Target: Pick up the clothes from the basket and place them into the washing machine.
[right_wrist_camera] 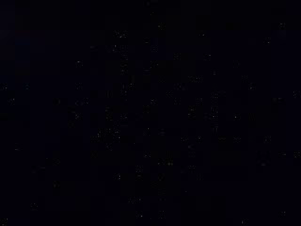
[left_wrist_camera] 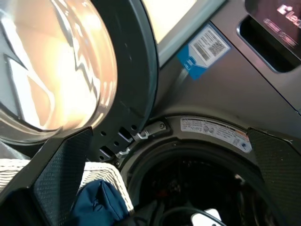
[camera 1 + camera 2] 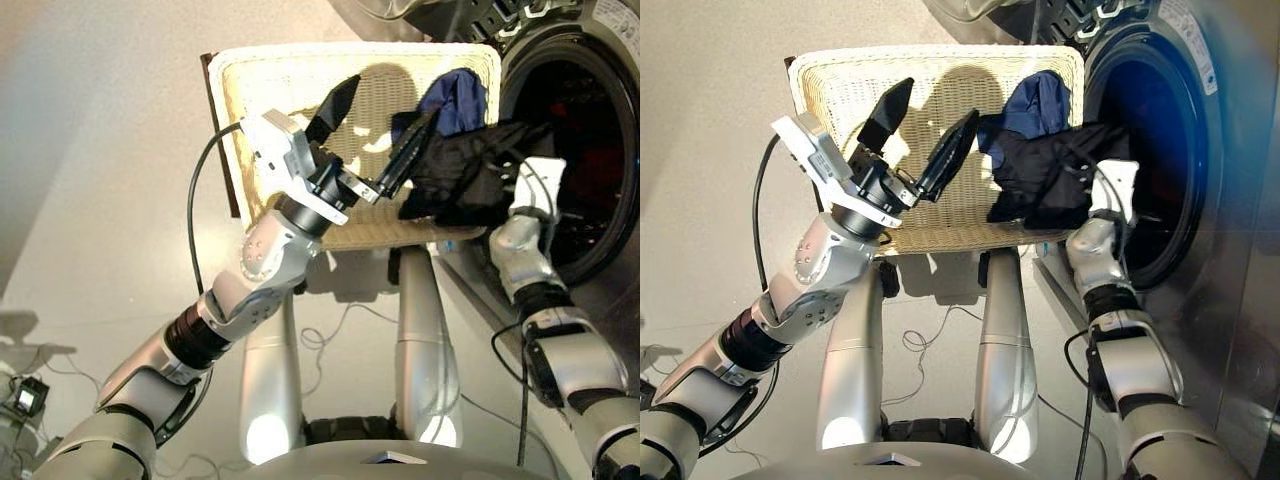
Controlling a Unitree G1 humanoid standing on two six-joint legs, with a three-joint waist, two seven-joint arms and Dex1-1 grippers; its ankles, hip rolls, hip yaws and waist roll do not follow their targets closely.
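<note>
- While the right end effector (image 3: pixel 1102 172) is buried in the black garment (image 3: pixel 1055 180), I can't tell whether it's actually clamped on the cloth or just shoved into it. The right wrist view is solid dark, so no help there. If the grip is only a pinch of fabric, it could slip free on the way to the drum.
- Part of that black garment drapes over the basket's (image 3: pixel 840 90) right edge, just beside the washing machine's (image 3: pixel 1230 200) porthole. A trailing end could snag on the wicker rim or catch on the door seal and drag back out.
- The navy garment (image 3: pixel 1038 100) sits in the basket's far right corner, touching the black one. My guess is they could be tangled, so lifting one may haul the other halfway out and drop it on the floor (image 3: pixel 710 150).
- The left end effector (image 3: pixel 923 135) hangs over the middle of the basket with its fingers spread wide apart, holding nothing. It's near the black cloth, so a sideways swing of the right arm could brush fabric against it.
- The glass door (image 2: pixel 70 61) is swung open behind the basket. Doesn't look in the way, but a high lift might bump it.
- No coral-orange piece visible in the basket. There's something reddish deep in the drum, too dark to tell.
</note>
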